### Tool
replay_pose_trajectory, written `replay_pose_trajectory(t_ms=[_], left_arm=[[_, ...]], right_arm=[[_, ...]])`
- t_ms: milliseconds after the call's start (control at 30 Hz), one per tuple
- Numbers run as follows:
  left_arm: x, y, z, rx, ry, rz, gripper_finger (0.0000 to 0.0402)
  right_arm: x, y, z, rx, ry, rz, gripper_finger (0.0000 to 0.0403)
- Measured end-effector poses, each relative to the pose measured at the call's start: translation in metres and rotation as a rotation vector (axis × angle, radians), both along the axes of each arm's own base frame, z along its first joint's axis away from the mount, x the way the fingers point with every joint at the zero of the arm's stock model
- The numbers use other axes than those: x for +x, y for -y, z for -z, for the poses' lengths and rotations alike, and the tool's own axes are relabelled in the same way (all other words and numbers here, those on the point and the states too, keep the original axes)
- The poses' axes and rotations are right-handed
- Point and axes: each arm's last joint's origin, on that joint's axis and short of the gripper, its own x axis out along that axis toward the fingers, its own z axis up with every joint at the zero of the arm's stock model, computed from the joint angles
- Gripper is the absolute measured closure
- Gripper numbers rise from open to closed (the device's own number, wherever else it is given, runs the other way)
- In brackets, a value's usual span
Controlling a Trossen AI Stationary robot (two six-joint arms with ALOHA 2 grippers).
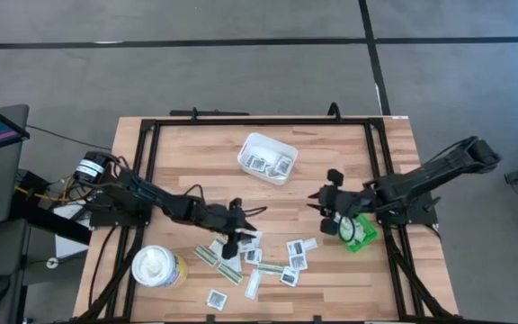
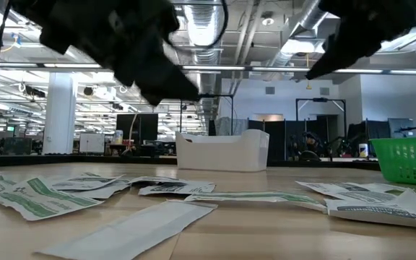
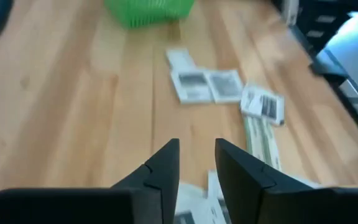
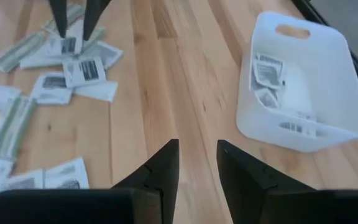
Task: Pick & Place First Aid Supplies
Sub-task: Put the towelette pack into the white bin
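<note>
Overhead and wrist views of a sorting bench (image 1: 187, 162), read left to right. At far left stands a white and yellow canister (image 1: 157, 266), apart from the work. The left claw (image 1: 233, 236) hangs low over the scatter of first aid supplies (image 1: 268, 261), which lie flat on the bench's near half: square white packets with dark print mixed with narrow white-and-olive strips. Its fingers (image 3: 166, 168) stand slightly parted with bare wood visible between them, so it is released and grasping nothing. Farther back at centre sits the white tray (image 1: 250, 144), already holding several square packets. To the right, the right claw (image 1: 328, 209) hovers beside the green bin (image 1: 364, 236), its fingers (image 4: 164, 165) likewise parted and empty, pointed left across the bench. The step in hand appears to be a fresh pick by the left claw. Done well, it should single out one packet lying clear of its neighbours, descend squarely over an exposed edge, and close only when one finger has slid beneath, since overlapping packets may lift together or slip.
</note>
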Motion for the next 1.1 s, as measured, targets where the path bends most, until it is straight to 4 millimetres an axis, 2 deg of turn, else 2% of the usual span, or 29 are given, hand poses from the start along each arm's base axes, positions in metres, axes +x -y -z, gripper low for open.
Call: replay_pose_trajectory(t_ms=[167, 333, 500, 633, 767, 867, 1100], left_arm=[[0.004, 0.018, 0.033, -0.028, -0.131, 0.017, 0.0295], [0.007, 0.021, 0.06, 0.032, -0.203, -0.048, 0.0295], [0.006, 0.021, 0.056, 0.053, -0.187, -0.066, 0.0295], [0.002, 0.021, 0.035, 0.059, -0.115, -0.072, 0.0295], [-0.003, 0.018, 0.028, 0.108, -0.117, -0.104, 0.0295], [-0.003, 0.017, 0.033, 0.112, -0.153, -0.115, 0.0295], [-0.006, 0.015, 0.062, 0.108, -0.237, -0.16, 0.0295]], right_arm=[[-0.001, 0.005, -0.007, 0.019, 0.055, 0.024, 0.0301], [0.002, 0.008, -0.01, -0.006, 0.076, -0.004, 0.0301], [0.007, 0.012, -0.013, -0.046, 0.11, -0.02, 0.0301], [0.009, 0.016, -0.016, -0.062, 0.13, -0.013, 0.0301], [0.01, 0.019, -0.016, -0.061, 0.131, 0.0, 0.0301], [0.01, 0.019, -0.016, -0.034, 0.139, 0.017, 0.0301], [0.009, 0.014, -0.016, 0.002, 0.15, 0.016, 0.0301]])
